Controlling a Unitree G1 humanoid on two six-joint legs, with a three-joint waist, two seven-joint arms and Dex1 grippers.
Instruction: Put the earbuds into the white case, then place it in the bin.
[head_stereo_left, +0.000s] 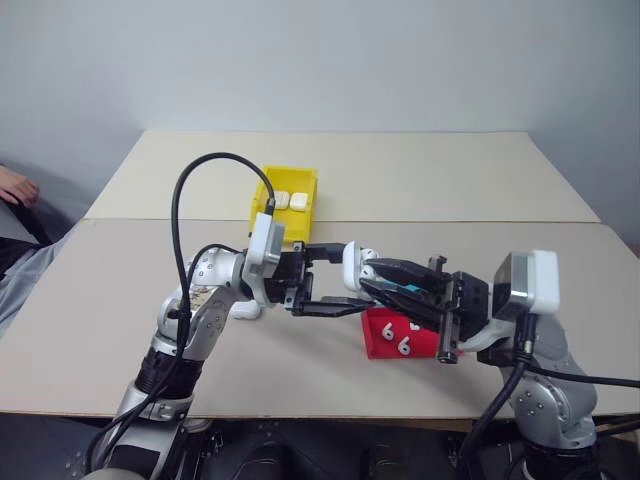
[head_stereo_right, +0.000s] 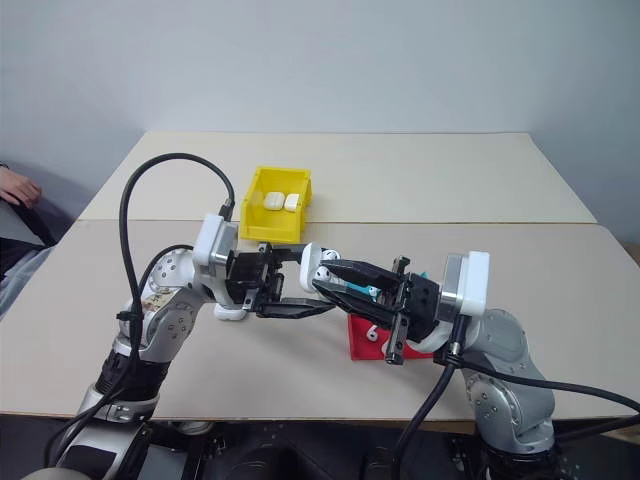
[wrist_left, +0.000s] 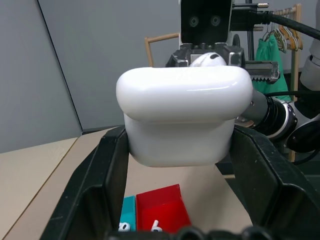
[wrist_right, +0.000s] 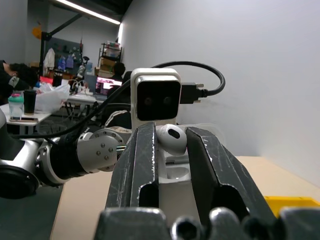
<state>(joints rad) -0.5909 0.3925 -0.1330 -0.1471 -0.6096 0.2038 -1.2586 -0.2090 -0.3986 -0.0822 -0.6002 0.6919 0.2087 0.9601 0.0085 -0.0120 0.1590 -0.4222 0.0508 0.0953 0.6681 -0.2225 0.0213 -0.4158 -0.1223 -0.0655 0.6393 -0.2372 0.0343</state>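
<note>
Earbud (wrist_right: 171, 138) pinched in the right end effector (wrist_right: 171, 150) sits just beside the white case (wrist_left: 185, 117), clamped in the left end effector (head_stereo_left: 322, 283) above the surface

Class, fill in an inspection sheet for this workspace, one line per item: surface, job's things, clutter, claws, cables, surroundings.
Surface: beige table.
Job's things: white case in left claw; earbud in right claw; yellow bin holding two cases; more earbuds in red tray.
Clutter: teal tray beside red tray.
Claws: left claw shut on case; right claw shut on earbud.
Cables: black cable looping over left arm.
Surroundings: grey wall; a person's hand at table's left.
</note>
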